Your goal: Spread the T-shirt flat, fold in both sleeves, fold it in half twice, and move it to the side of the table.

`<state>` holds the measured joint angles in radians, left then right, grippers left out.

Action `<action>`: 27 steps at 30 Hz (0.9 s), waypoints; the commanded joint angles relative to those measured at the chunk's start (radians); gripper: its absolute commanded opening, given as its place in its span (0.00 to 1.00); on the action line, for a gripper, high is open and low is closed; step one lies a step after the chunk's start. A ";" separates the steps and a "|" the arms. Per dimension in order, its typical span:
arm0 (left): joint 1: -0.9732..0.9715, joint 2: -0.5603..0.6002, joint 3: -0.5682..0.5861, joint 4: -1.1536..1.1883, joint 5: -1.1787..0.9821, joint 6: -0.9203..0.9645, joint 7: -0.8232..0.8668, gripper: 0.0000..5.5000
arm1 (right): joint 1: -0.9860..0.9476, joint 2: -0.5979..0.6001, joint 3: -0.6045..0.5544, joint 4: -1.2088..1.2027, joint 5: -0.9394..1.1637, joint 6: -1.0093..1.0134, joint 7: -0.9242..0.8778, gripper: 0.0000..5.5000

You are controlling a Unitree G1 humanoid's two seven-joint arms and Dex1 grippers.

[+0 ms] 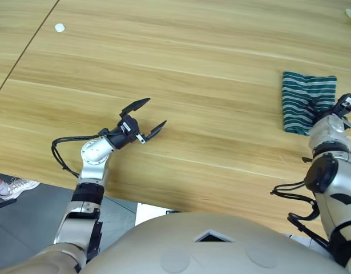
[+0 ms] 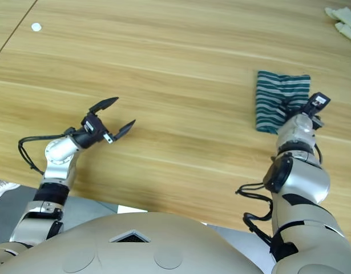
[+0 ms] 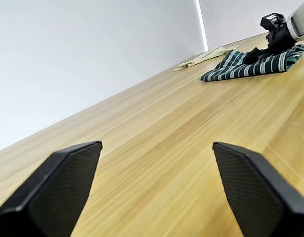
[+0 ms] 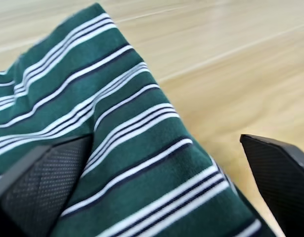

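- T-shirt point(image 1: 303, 97): green with white stripes, folded into a small packet, lying on the right side of the table point(image 1: 209, 57) near its right edge.
- Right gripper point(image 4: 161, 168): at the shirt's near edge, fingers spread wide. Striped fabric lies between them, and one finger is over bare wood beside it.
- Left gripper point(image 1: 155, 112): jaws wide apart and holding nothing, over bare wood near the table's front edge on the left, well apart from the shirt.
- Small white dot point(image 1: 60, 27): far left of the table.
- Pale cloth point(image 2: 342, 21): far right corner, beyond the shirt.
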<state>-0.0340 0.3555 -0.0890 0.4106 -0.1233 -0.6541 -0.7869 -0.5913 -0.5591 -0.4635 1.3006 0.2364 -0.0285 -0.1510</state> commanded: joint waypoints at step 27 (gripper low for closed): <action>-0.552 -0.085 0.385 0.840 -0.298 0.195 0.269 0.76 | -0.141 0.490 0.091 -0.148 0.203 -0.211 0.618 0.98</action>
<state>-0.5000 0.2506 0.2472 1.0808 -0.4577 -0.5010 -0.6471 -0.5724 -0.1540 -0.0625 0.8606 0.1058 -0.3863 0.2861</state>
